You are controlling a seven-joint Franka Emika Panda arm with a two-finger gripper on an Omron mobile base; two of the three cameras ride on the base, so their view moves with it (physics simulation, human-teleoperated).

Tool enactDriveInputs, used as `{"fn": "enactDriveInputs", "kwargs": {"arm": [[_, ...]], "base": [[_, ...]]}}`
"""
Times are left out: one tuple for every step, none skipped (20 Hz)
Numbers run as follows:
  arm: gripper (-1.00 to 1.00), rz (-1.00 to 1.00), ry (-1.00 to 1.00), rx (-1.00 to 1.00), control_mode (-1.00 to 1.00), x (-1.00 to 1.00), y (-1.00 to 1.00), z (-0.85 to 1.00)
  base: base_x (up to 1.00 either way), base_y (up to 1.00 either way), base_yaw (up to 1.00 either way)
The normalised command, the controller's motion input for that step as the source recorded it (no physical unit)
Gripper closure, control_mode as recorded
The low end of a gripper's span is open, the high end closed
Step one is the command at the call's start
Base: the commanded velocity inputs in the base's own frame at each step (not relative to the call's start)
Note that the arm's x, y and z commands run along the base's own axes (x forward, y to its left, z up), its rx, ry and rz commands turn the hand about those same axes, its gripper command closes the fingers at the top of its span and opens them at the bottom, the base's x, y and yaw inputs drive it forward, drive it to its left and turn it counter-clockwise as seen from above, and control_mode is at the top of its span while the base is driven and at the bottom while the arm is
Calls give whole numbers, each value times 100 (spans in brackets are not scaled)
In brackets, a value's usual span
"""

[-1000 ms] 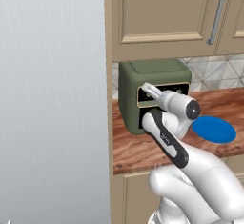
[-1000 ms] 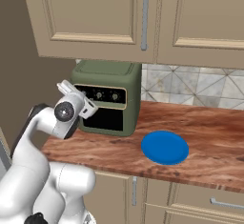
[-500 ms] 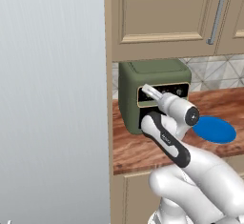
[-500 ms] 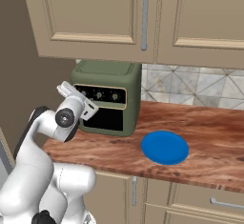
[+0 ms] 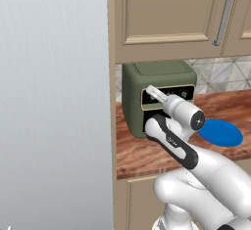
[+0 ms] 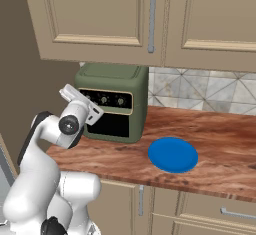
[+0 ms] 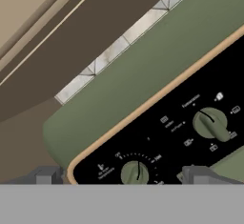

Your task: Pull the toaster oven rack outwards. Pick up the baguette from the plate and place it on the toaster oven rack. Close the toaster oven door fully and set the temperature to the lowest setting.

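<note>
Arm: glossy white rounded plastic shells, bulbous base segs, dark grey/black joint bands betw links. Forearm link [image 5: 169,141] has black sleeve w/ small pale marking along it. Wrist [image 6: 69,124] = white cylinder w/ dark round end cap, lighter centre dot. Hand block white, boxy. Fingertips [image 7: 198,174] small, dark grey, squared.

White markings ring two knobs [image 7: 135,172] on the toaster oven's [image 7: 143,70] black control strip [image 7: 176,137]: tick marks, small icons and short words, all too small and blurred to read; no other text is legible
</note>
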Motion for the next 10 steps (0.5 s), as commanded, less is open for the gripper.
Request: {"fn": "enactDriveInputs", "kwargs": {"arm": [[-100,0,-5,0,-100,0,0,-24],[-100,0,-4,0,-100,0,0,-24],[-100,0,-3,0,-100,0,0,-22],[-100,0,0,0,-100,0,0,-18],[-100,0,0,0,-100,0,0,-17],[-100,0,0,0,-100,0,0,-20],[-100,-1,0,0,-100,0,0,-24],[-100,-2,0,0,-100,0,0,-28],[-100,-2,5,0,-100,0,0,-26],[-100,-2,9,0,-100,1,0,-22]], "base": [[0,0,0],[0,0,0],[0,0,0],[0,0,0],[0,0,0],[0,0,0],[0,0,0],[0,0,0],[0,0,0],[0,0,0]]}}
